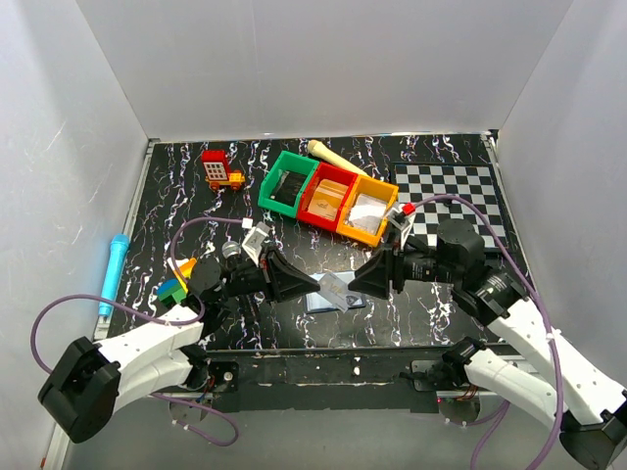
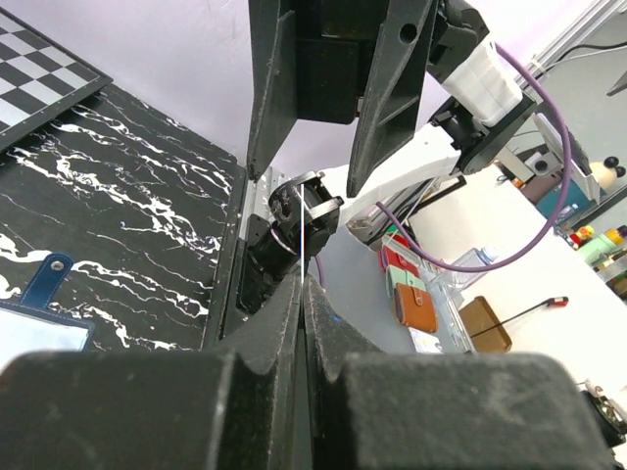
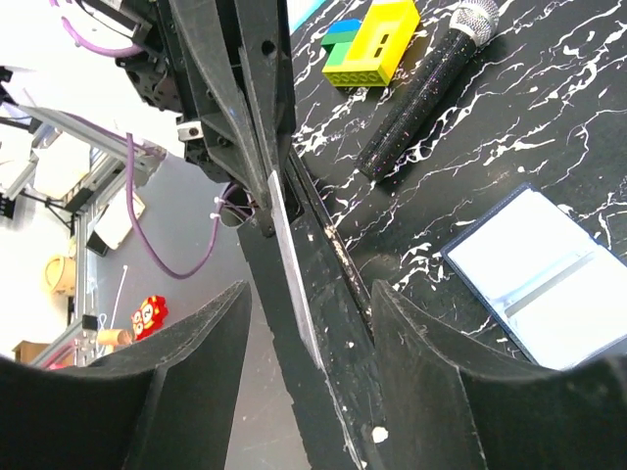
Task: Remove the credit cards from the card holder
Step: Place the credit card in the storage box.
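The dark navy bifold card holder (image 3: pixel 549 284) lies open, pale inside up, on the black marbled table (image 1: pixel 431 294), near the middle of its near edge and just beneath the point where the two grippers meet. The left gripper (image 1: pixel 312 285) is clamped on one thin grey card (image 3: pixel 292 279), held clear of the holder. The right gripper (image 1: pixel 359 282) has its fingers spread on either side of that card, not touching it. One black glittery microphone (image 3: pixel 421 98) and one yellow, green and blue block cluster (image 3: pixel 372 44) lie toward the left edge. Three plastic bins, green (image 1: pixel 284 184), red (image 1: pixel 328 199) and yellow (image 1: pixel 367 213), stand in a row toward the far edge.
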Robot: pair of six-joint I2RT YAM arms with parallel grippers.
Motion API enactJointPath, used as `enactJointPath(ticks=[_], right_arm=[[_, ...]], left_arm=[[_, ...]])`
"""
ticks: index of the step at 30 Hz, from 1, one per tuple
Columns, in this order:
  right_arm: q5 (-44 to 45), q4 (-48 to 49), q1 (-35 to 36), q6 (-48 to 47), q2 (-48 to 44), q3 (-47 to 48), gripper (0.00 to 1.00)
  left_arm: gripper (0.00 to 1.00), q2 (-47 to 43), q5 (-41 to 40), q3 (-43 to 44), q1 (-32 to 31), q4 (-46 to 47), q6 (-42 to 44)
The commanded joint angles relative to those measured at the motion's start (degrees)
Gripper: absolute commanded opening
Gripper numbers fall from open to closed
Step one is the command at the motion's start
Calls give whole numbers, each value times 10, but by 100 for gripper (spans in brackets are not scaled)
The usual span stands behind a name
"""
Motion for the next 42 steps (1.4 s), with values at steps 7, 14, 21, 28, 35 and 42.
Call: enactJointPath(ticks=[7, 14, 21, 28, 35, 42], right_arm=[[-38, 84, -3, 53, 45, 5, 54], [-58, 85, -3, 50, 52, 2, 39], [-80, 92, -3, 54, 56, -1, 21], [-102, 92, -3, 53, 60, 1, 1], [-72, 31, -4, 6, 51, 43, 1], [176, -115, -11, -94, 83, 150, 1]], left_arm=[[0, 36, -7, -19, 2, 110, -69], [0, 11, -11, -16, 2, 69, -55], [0, 8, -14, -19, 2, 65, -55], [0, 8, -22, -7, 2, 36, -47], [45, -30, -63, 26, 13, -101, 7], [53, -144, -265, 57, 56, -387, 52]])
